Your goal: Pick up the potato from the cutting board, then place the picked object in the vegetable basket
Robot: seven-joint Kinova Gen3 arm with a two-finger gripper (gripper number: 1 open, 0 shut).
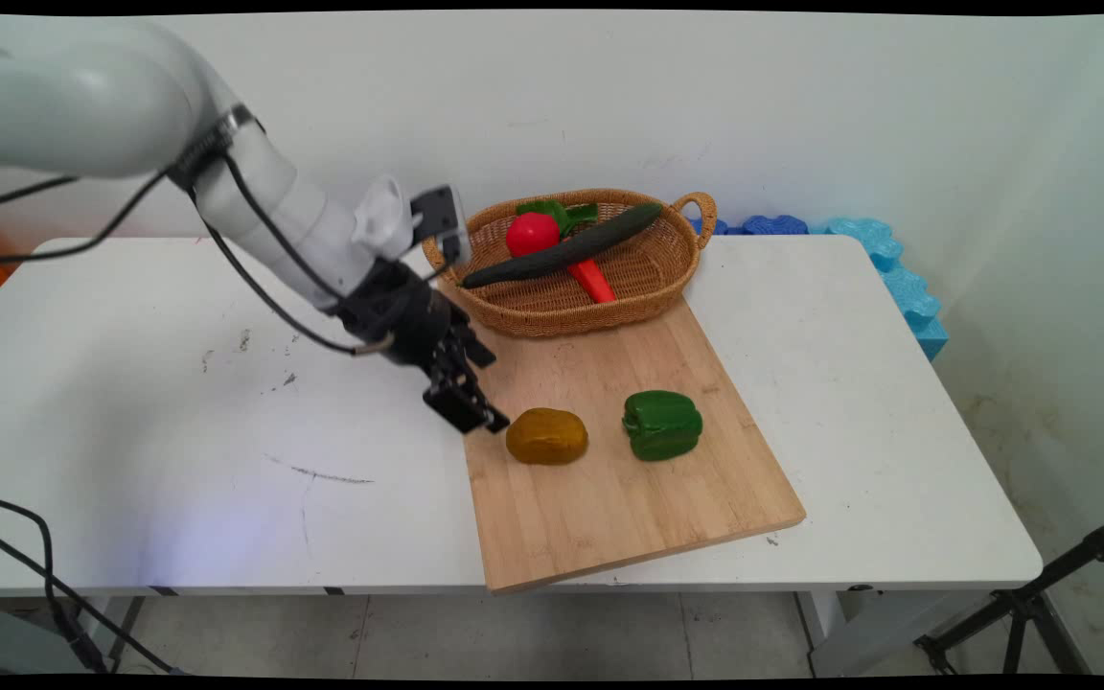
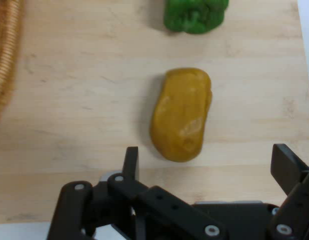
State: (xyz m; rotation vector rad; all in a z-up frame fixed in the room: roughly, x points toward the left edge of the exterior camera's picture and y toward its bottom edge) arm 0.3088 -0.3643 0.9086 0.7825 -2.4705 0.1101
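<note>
Wooden cutting board [image 1: 609, 460] — pale, straight-grained, rectangular — lies on the white table [image 1: 178, 460], its near corner overhanging the table's front edge. On it rest a smooth, rounded, brownish-yellow potato [image 1: 546, 436] and, just beside it, a glossy, lobed green bell pepper [image 1: 662, 424]; the two are apart. A woven wicker basket [image 1: 552, 316], oval with loop handles, sits at the board's far end and holds a long dark cucumber [image 1: 562, 251], a red tomato [image 1: 532, 233] and an orange-red carrot [image 1: 592, 281] with green leaves.

The black gripper [image 1: 475, 414] hangs low at the board's left edge, near the potato. Jaws stand wide apart — nothing between them, nothing touched. In the hand view the potato [image 2: 181, 114] lies just beyond the fingertips [image 2: 130, 159].

No legible writing observed.
</note>
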